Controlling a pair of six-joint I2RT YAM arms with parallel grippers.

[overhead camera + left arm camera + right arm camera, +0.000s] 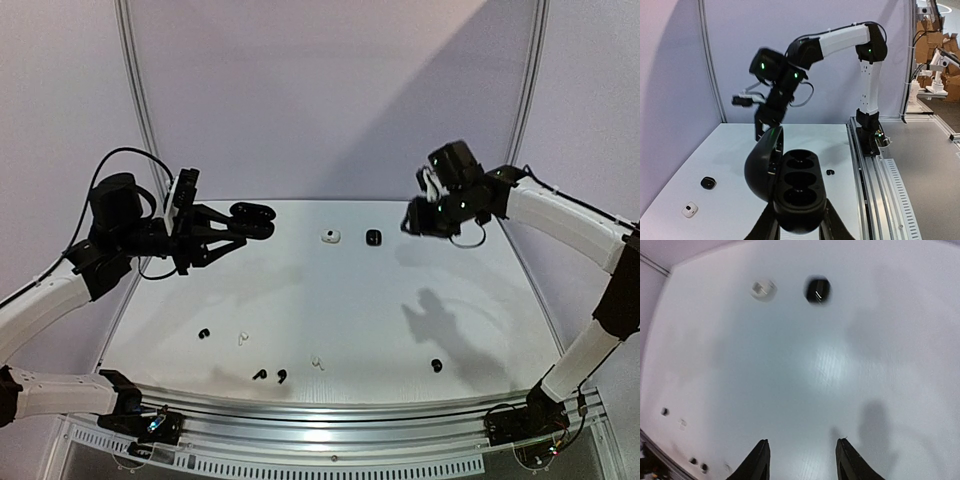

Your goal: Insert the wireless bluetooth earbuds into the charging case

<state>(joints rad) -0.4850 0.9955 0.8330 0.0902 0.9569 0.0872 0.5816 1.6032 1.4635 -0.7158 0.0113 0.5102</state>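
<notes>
Left gripper (238, 228) is clamped narrowly on the black charging case (252, 218) and holds it in the air over the rear left of the table (330, 300). The case's lid is swung open to one side. In the left wrist view its three dark round wells face the camera, with the fingers (832, 226) gripping its lower end.

All the earbuds lie loose on the table near the front edge, well apart from that gripper and below it. From the left they are the leftmost black earbud (204, 333), the left white earbud (241, 338) just beside it, then the paired black earbuds (260, 375) close together nearer the edge. The right white earbud (317, 362) comes next, and the lone black earbud (436, 365) sits apart on the right.

At the rear centre stand a small white case (330, 236) and a small black case (373, 237), side by side but not touching.

Further right, the right gripper (420, 215) hangs above the rear right of the table, just right of the small black case. Its jaws stand apart with nothing between them, only bare table showing through the gap. The lone black earbud lies well toward the front edge from it.
</notes>
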